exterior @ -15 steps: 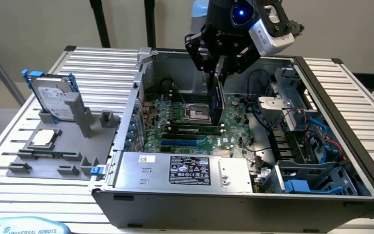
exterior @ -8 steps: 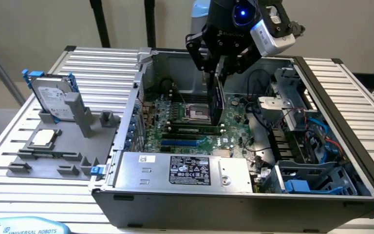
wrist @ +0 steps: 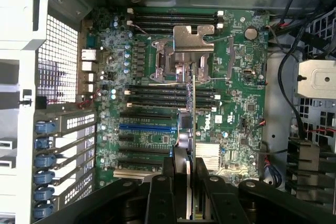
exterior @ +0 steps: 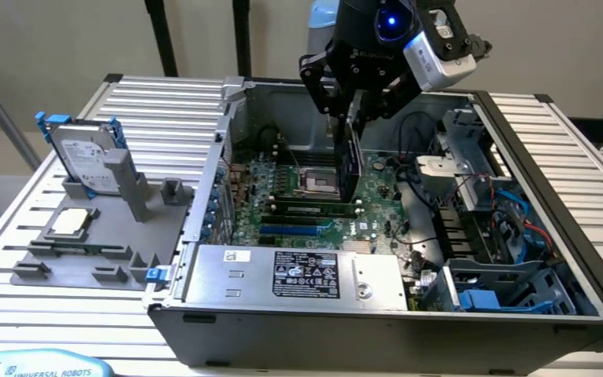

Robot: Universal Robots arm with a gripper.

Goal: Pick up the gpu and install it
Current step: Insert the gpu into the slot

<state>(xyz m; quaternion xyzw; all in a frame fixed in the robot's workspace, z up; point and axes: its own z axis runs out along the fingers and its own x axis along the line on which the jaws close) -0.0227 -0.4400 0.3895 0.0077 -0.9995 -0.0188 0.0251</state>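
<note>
Item 1, at the exterior view's left: slatted metal table [exterior: 553, 149] bearing a grey holder [exterior: 82, 263]. In the holder stand 1 silver hard drive with blue rails [exterior: 79, 153], upright at the far end, and 1 square silver chip [exterior: 71, 222], lying flat nearer the camera. Item 2, centre: open computer case [exterior: 385, 330] lying on the table just beside the holder, its green motherboard [exterior: 301, 200] [wrist: 157, 77] exposed. On the board are 1 processor socket [exterior: 316, 182] [wrist: 181, 59] and 1 blue slot [exterior: 296, 230] [wrist: 147, 127]. A power supply box [exterior: 301, 275] with a black label sits at the case's near edge. Item 3, above the centre of the case: gripper [exterior: 352, 118] [wrist: 185, 169], black fingers clenched on the top of the gpu [exterior: 350, 161] [wrist: 185, 150]. The gpu hangs upright and edge-on, a thin dark card over the motherboard, just beside the processor socket on the exterior view's right. Its lower edge is well above the board, not touching it. In the wrist view the card runs as a narrow line from between the fingers toward the socket. Item 4, at the exterior view's right: drive cage [exterior: 469, 165] inside the case, with blue cables [exterior: 527, 228] and black wiring.
</note>
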